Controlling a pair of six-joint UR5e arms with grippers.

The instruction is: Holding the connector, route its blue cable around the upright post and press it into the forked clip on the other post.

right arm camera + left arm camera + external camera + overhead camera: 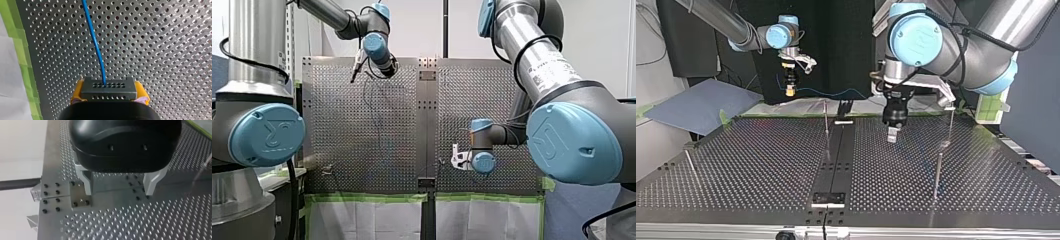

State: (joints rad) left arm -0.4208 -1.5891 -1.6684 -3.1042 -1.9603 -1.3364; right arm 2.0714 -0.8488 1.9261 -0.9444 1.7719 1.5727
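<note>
Clamping the connector (pixel 108 87) between 2 yellow pads (pixel 76 93), my right gripper (pixel 109 91) holds its long axis crosswise; the blue cable (pixel 96 42) exits straight ahead. My left gripper (pixel 117 187) hangs open.

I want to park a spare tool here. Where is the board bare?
In the top view, the table between the leaning post and the middle post is bare. Crowded: around my left gripper and the two posts at the view's right.
</note>
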